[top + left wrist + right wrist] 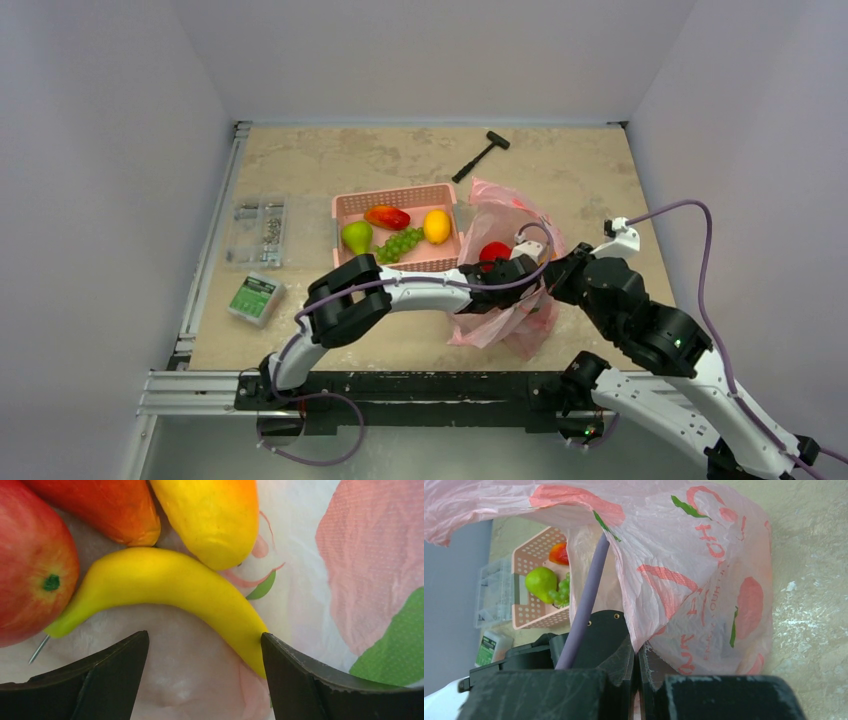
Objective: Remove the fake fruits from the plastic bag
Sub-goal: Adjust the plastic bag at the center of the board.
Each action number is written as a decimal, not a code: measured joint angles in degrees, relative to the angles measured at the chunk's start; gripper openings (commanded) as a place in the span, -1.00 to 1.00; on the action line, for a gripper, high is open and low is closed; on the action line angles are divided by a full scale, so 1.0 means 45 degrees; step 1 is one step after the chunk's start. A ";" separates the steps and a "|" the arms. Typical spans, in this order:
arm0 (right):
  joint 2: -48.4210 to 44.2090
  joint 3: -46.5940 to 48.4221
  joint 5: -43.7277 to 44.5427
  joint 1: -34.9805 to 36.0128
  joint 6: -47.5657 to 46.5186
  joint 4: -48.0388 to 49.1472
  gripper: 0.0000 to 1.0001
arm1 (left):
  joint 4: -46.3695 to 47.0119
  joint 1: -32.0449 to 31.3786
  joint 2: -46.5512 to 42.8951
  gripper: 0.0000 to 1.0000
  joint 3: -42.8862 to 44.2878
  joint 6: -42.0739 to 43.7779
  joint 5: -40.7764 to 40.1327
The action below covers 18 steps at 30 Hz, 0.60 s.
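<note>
Left gripper (205, 642): fingers released. The curved yellow plastic banana (165, 580) lies just ahead of them inside the thin pink plastic bag (704, 580), one end against a finger. The glossy red apple (30, 565) lies beyond the other.

Right gripper (639, 665): clenched on the bag edge.

Risk: closing may pinch film or squirt the slick banana away.

The bag's red print is creased and unreadable.

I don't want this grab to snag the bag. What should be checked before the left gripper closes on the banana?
1. Left gripper open: ok, jaws spread wide.
2. Banana between the jaws: not ok, it lies mostly ahead of them; only one end reaches a finger.
3. Right gripper holding the plastic bag: ok, shut on its edge.
4. Neighbours clear: not ok, the apple and the orange-yellow fruit crowd the banana.
5. Bag film clear of the left fingertips: cannot tell.
</note>
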 measured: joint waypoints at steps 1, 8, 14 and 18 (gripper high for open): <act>-0.0010 -0.0010 0.0000 0.0000 -0.0005 0.0000 -1.00 | 0.0005 -0.0005 0.0107 0.58 0.0151 0.0000 0.0010; -0.0146 -0.0063 0.0010 0.0000 -0.0044 -0.0005 -1.00 | 0.0039 -0.0015 0.0466 -0.12 0.0733 0.0068 -0.0073; -0.0165 -0.0068 0.0185 -0.0010 -0.0039 0.0039 -1.00 | 0.0160 0.0010 0.0398 -0.51 0.0801 0.0481 0.0044; -0.0238 -0.0073 0.0257 -0.0010 -0.0029 0.0083 -1.00 | -0.0155 0.0029 0.0175 -0.72 0.0797 0.0957 0.0063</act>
